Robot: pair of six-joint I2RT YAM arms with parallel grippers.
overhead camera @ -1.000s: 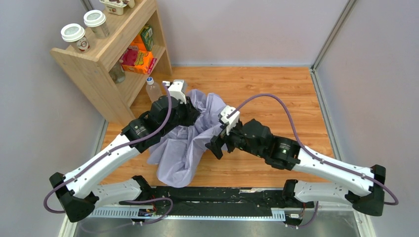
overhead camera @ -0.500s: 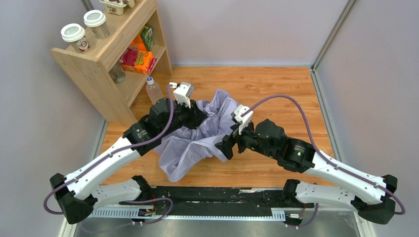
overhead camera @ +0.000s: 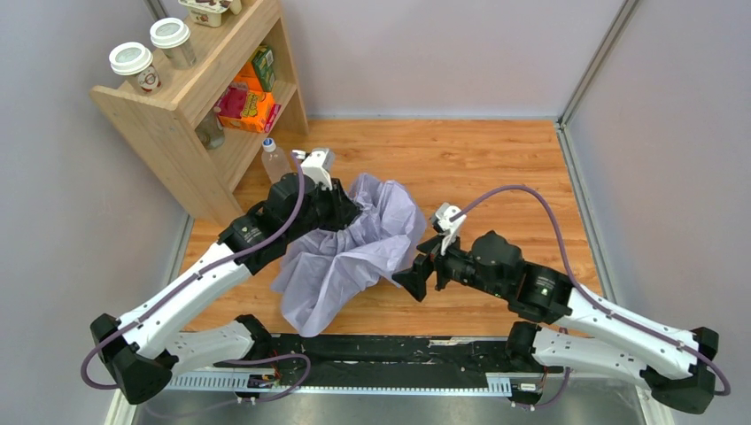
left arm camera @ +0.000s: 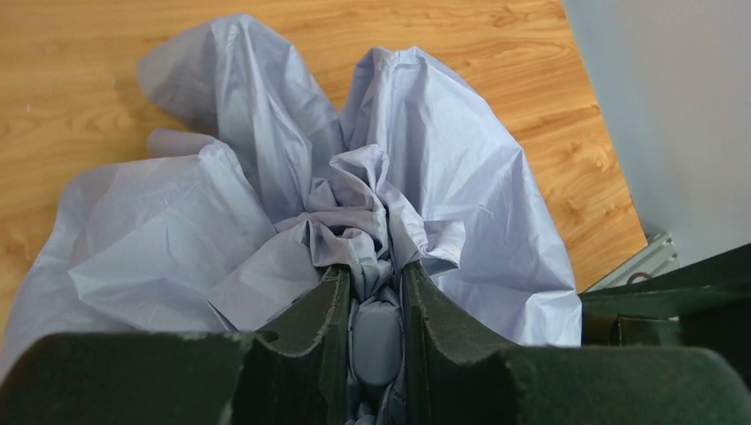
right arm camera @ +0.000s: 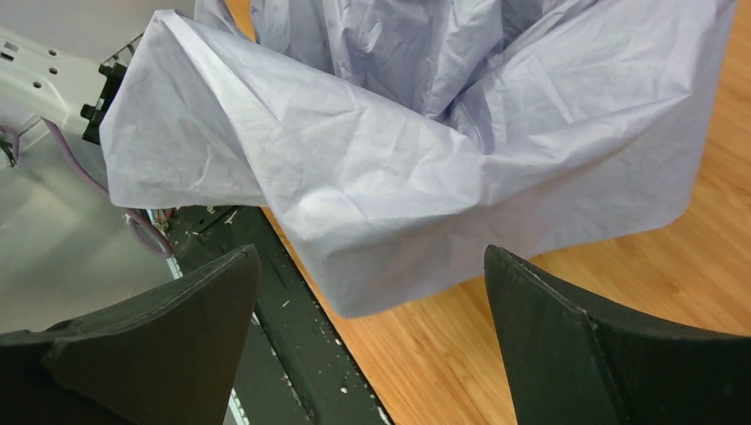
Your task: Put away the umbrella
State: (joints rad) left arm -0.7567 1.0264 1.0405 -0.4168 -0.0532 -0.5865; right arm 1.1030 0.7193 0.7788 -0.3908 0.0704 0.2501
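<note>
The left gripper (left arm camera: 370,282) clamps a bunched fold of the umbrella (overhead camera: 354,252), whose crumpled lavender canopy hangs above the wooden table (overhead camera: 496,168) between the arms. The right gripper (right arm camera: 369,261), jaws spread wide and empty, hovers just beside the fabric.

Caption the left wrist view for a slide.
The left pincer clamped on the gathered centre of the pale lavender umbrella, its crumpled canopy hanging above the wooden table.
</note>
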